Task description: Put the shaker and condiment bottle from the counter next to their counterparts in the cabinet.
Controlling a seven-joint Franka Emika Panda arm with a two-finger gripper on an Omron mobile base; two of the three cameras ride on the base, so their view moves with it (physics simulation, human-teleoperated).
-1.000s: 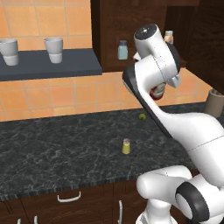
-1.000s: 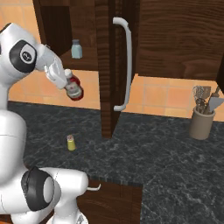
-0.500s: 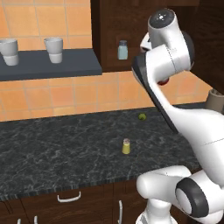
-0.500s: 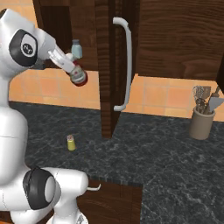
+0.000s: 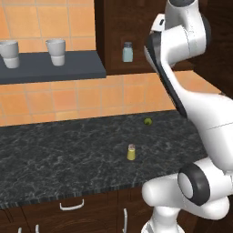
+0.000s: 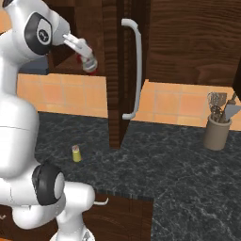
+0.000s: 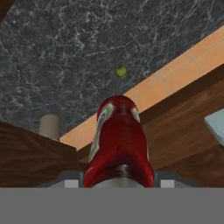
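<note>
Red bottle (image 7: 119, 140) at lower centre; yellow shaker (image 5: 131, 152), grey-capped; black counter (image 5: 54, 154) veined white; pale blue-grey shaker (image 5: 128, 52) in the dark brown cabinet (image 5: 123, 27).

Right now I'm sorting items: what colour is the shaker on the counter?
Yellow with a silver-grey cap; the shaker shows best in the left base view.

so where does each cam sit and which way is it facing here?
Left base view: behind-left of the arm, facing the counter, wall shelf and cabinet; arm rises at right.
Right base view: behind-right, facing the cabinet door and utensil crock; arm at left, holding the condiment bottle.
Hand view: looks along the fingers, down past the bottle at the counter.
Both base views share the shaker.
</note>
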